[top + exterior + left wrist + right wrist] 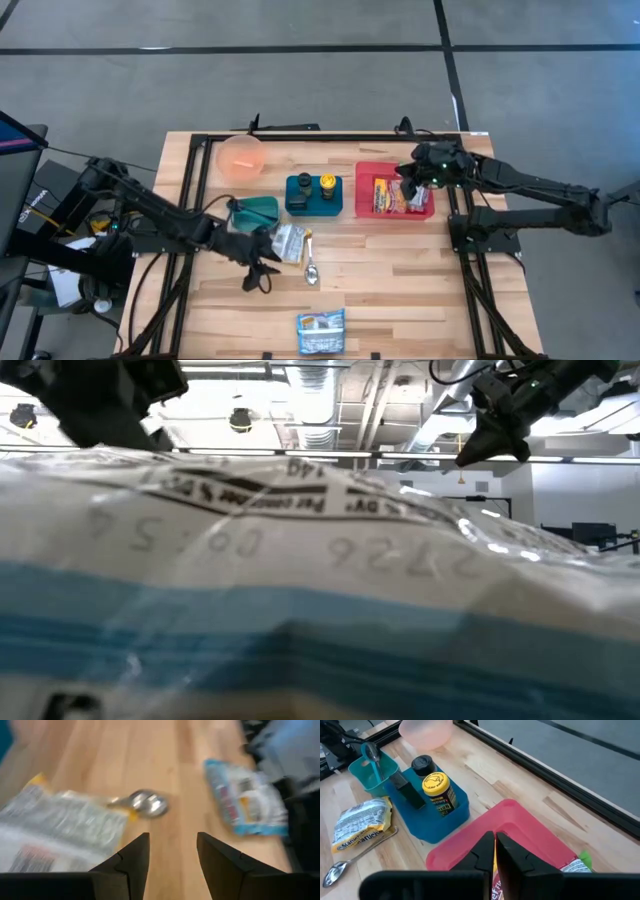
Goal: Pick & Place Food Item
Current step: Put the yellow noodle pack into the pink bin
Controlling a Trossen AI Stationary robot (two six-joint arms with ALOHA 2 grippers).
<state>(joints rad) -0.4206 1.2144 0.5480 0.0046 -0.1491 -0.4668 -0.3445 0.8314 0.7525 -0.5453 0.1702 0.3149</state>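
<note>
A silver and yellow food packet (290, 242) lies flat on the wooden table beside a metal spoon (311, 270). Both show in the left wrist view, the packet (60, 830) and the spoon (147, 804). My left gripper (260, 274) is open and empty just left of the packet, its fingers (131, 865) over bare wood. A blue and white packet (321, 332) lies near the front edge. My right gripper (412, 186) is shut and hovers over the red tray (365, 190), which holds snack packets (390, 196); in its wrist view the gripper (495, 851) shows above the tray (520, 825).
A blue bin (313, 195) with two bottles stands left of the red tray. A teal cup (257, 211) and a pink bowl (241, 156) stand farther left. The blue and white packet (320, 600) fills the low view. There is bare wood at the front right.
</note>
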